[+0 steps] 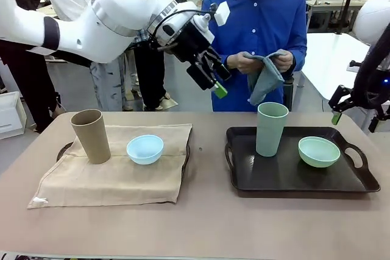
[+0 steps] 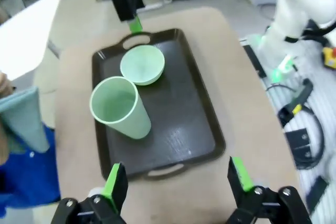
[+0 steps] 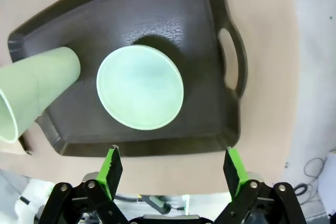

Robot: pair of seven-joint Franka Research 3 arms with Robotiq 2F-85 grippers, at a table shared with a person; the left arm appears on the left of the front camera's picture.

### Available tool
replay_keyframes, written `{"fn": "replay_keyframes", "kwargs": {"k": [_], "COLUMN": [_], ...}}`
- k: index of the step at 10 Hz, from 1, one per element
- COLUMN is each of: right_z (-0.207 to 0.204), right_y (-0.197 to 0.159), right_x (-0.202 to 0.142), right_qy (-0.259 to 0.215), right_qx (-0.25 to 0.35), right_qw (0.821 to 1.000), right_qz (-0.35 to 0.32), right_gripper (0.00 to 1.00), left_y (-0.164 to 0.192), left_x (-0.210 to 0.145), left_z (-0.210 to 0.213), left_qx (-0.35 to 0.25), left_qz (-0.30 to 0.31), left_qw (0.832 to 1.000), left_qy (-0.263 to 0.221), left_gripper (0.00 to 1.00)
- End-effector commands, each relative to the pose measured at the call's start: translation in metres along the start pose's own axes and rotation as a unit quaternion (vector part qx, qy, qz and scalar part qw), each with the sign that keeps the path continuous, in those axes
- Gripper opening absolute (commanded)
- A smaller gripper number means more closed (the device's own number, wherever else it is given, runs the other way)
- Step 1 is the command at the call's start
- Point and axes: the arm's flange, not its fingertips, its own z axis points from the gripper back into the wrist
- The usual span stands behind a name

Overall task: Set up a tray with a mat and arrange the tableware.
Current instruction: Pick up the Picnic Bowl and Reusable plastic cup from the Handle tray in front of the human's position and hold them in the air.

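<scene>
From the front, the tan cup and light blue bowl stand on a beige mat laid over a dark tray at the counter's left. The pale green cup and pale green bowl sit on a bare black tray at its right, with the left claw high over the middle and the right claw over the tray's right end. The left wrist view looks down on the black tray, its fingers spread wide and empty. The right wrist view, right above the pale green bowl, shows that claw wide open too, gripping nothing.

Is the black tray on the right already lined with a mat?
No, the pale green cup and pale green bowl stand directly on the bare black tray.
</scene>
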Motion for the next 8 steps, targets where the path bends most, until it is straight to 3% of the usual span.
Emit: {"fn": "replay_keyframes", "kwargs": {"k": [1,4,6,7,8], "right_z": [-0.004,-0.023,-0.012,-0.023,-0.023], "right_y": [0.008,0.016,0.020,0.013,0.013], "right_x": [0.020,0.038,0.022,0.033,0.033], "right_qy": [0.001,0.003,0.000,0.010,0.010], "right_qx": [0.002,0.005,-0.005,-0.003,-0.003], "right_qw": [1.000,1.000,1.000,1.000,1.000], "right_qz": [0.004,0.008,0.012,0.008,0.008], "right_gripper": [1.00,1.00,1.00,1.00,1.00], "left_y": [0.026,0.048,0.029,0.052,0.052], "left_x": [-0.005,-0.026,-0.022,-0.031,-0.031], "left_z": [-0.022,-0.057,-0.045,-0.061,-0.061], "left_qx": [-0.014,0.051,0.122,0.049,0.049], "left_qz": [-0.051,-0.003,0.055,-0.004,-0.004], "left_qw": [0.998,0.998,0.991,0.999,0.999], "left_qy": [-0.031,-0.024,-0.001,-0.014,-0.014], "left_gripper": [1.00,1.00,1.00,1.00,1.00]}}
